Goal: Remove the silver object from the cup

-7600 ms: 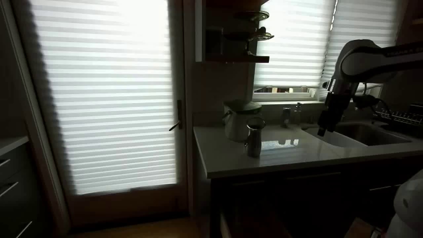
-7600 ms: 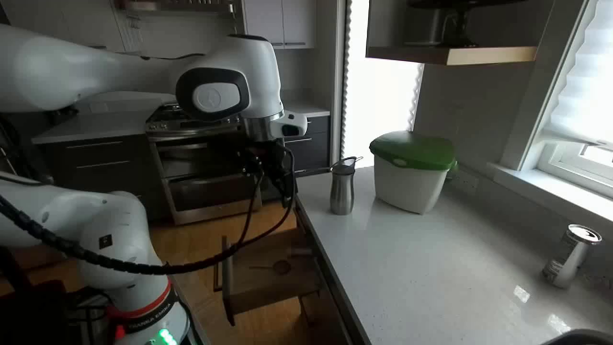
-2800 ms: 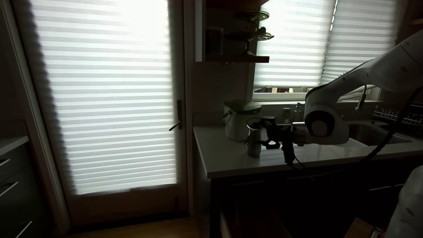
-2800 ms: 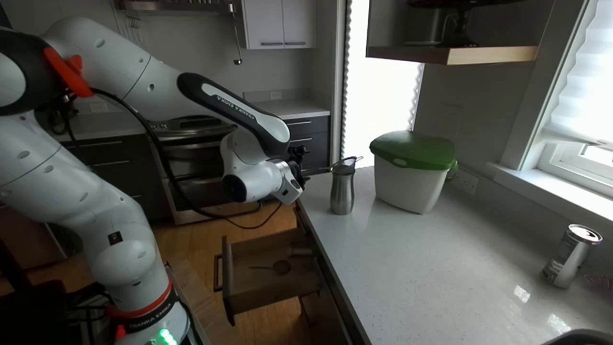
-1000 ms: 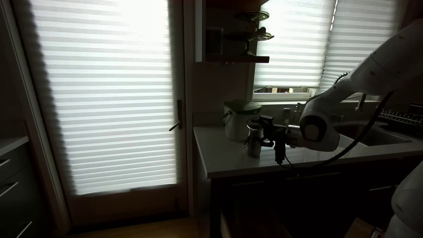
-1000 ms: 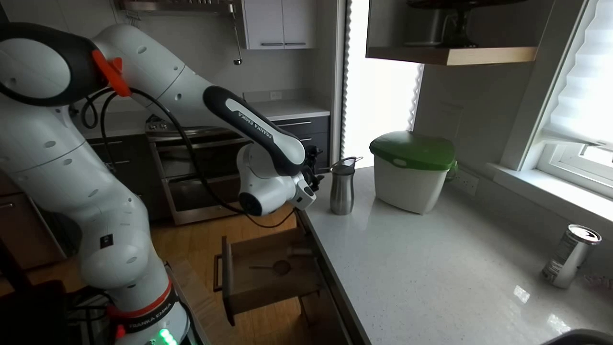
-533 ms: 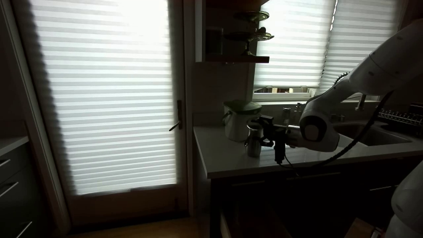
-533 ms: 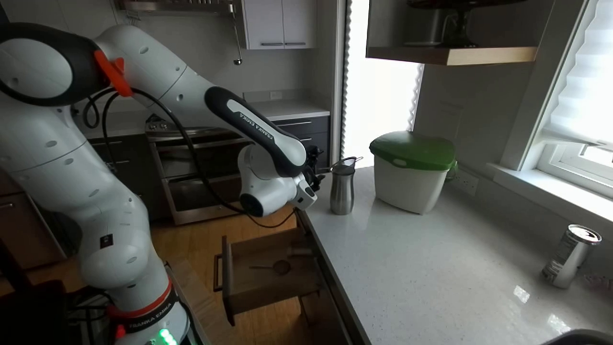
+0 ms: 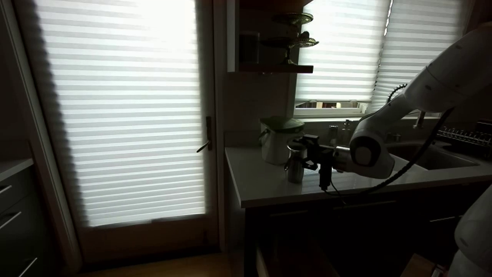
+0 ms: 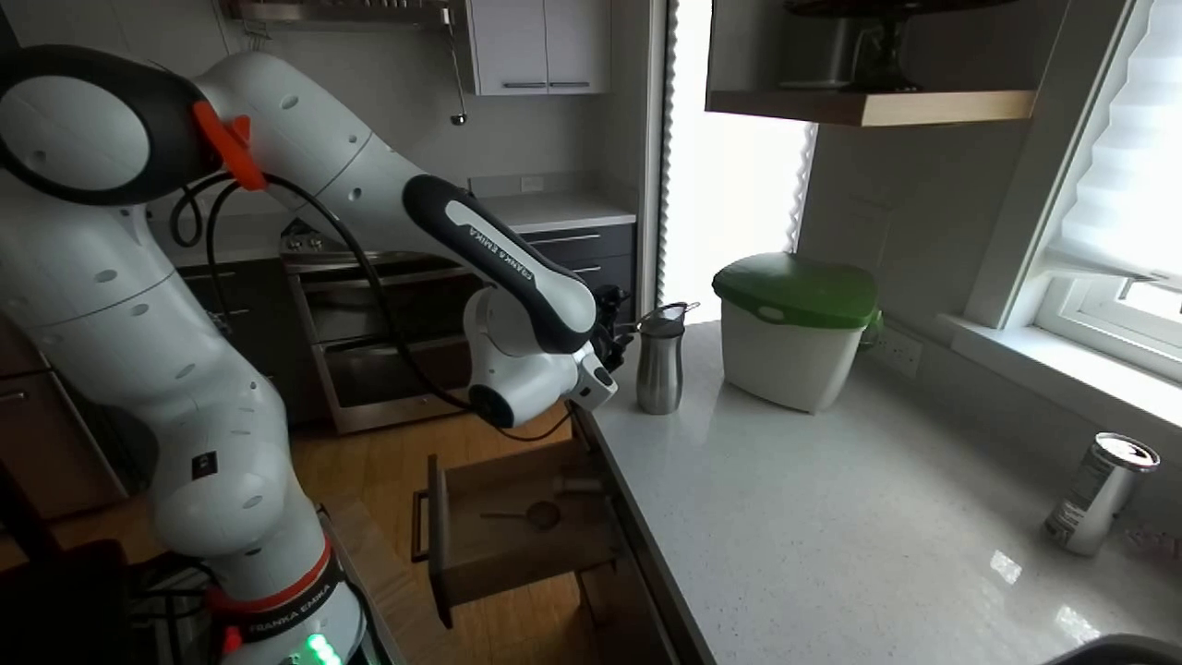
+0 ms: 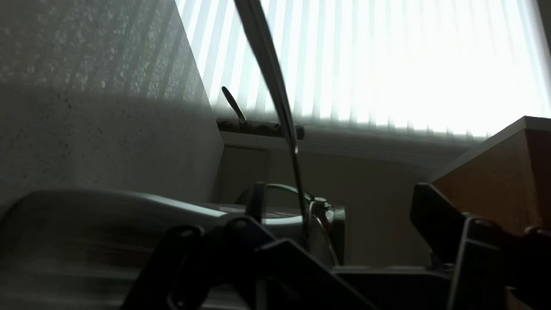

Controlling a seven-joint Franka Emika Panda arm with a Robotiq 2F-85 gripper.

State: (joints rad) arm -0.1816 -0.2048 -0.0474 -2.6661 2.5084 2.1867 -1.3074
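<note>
Wrist view: my claw is spread wide; the handle of the silver strainer crosses the gap, slanting to eleven o'clock, though I cannot tell whether I touch it. In an exterior view it sits in the mouth of the upright cup, at four o'clock from my claw. My arm slants down from ten o'clock.

The silver-grey, waisted metal cup has pale vertical streaks; the long-handled metal strainer is dull silver. The two-fingered gripper is black. Right of the cup in an exterior view, the plastic bin is white under a green lid. The glossy counter is pale grey, speckled; the pleated door blind, banded white and grey.
</note>
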